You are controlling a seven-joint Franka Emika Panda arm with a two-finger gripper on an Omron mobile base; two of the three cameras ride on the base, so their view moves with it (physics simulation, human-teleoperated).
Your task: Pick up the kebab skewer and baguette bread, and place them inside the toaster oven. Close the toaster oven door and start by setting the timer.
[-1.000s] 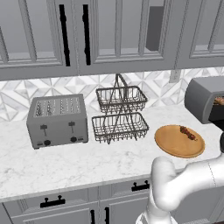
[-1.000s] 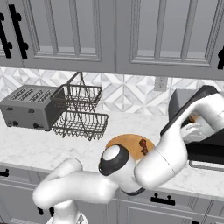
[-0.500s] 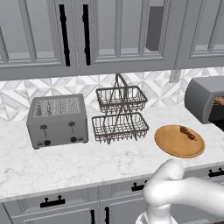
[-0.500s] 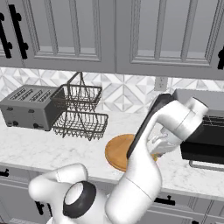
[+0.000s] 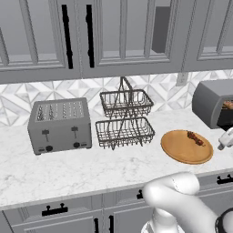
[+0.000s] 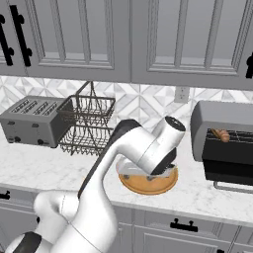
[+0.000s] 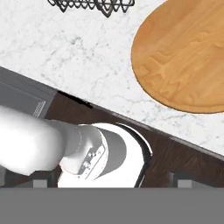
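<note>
Right now I see the arm folded in a high arch over the counter's near edge in the right base view, its wrist turned down above the round wooden board (image 6: 148, 184). The gripper (image 5: 226, 139) sits at the right edge of the left base view, a white piece just near of the toaster oven (image 5: 213, 102). Its jaws stand fully apart and I see nothing between them.

The kebab skewer (image 5: 195, 138) lies on the far right part of the board, just left of the gripper and apart from it. The baguette bread (image 6: 220, 134) already rests on the rack inside the toaster oven, up and to the right of the wrist. The toaster oven door (image 6: 231, 170) hangs open, dropped below the cavity.

The left base view gives me the skewer clearly, while in the right base view the arm covers most of the board. The hand view looks down on the board's bare wood, the marble counter (image 7: 83, 61) and the bottom edge of the wire basket (image 7: 92, 6). Further left stand the slot toaster (image 5: 59, 125) and the two-tier basket.
</note>
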